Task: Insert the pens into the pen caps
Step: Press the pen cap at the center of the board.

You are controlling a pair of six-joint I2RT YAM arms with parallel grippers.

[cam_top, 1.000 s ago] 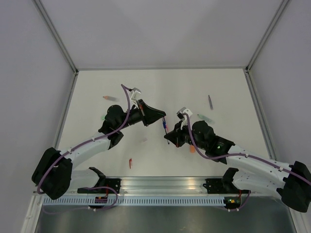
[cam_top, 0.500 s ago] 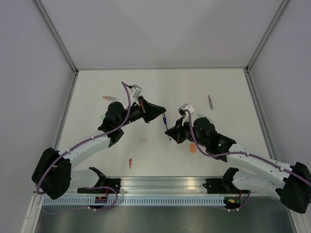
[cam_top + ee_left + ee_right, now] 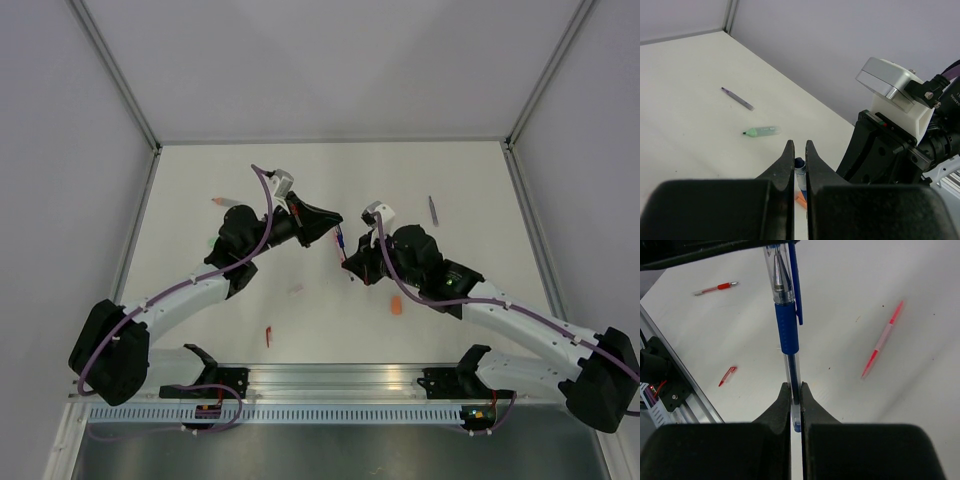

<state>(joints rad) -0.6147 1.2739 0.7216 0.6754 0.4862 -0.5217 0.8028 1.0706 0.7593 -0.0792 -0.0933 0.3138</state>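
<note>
A blue pen point(image 3: 789, 335) with a clear barrel hangs above the table between both arms. My right gripper point(image 3: 795, 386) is shut on its rear end. The pen's tip sits inside a clear pen cap point(image 3: 782, 270) with a blue clip, and my left gripper point(image 3: 800, 145) is shut on that cap point(image 3: 800, 167). In the top view the pen point(image 3: 340, 242) spans the gap between the left gripper point(image 3: 330, 226) and the right gripper point(image 3: 350, 262).
An orange cap point(image 3: 396, 305) lies by the right arm and a red cap point(image 3: 268, 336) near the front rail. A dark grey pen point(image 3: 433, 210) lies at the right, a salmon pen point(image 3: 218, 201) at the far left. A green pen point(image 3: 762, 131) and a red pen point(image 3: 882, 340) lie on the table.
Both grippers have moved a little toward the far side of the table, keeping the blue pen and its cap between them.
</note>
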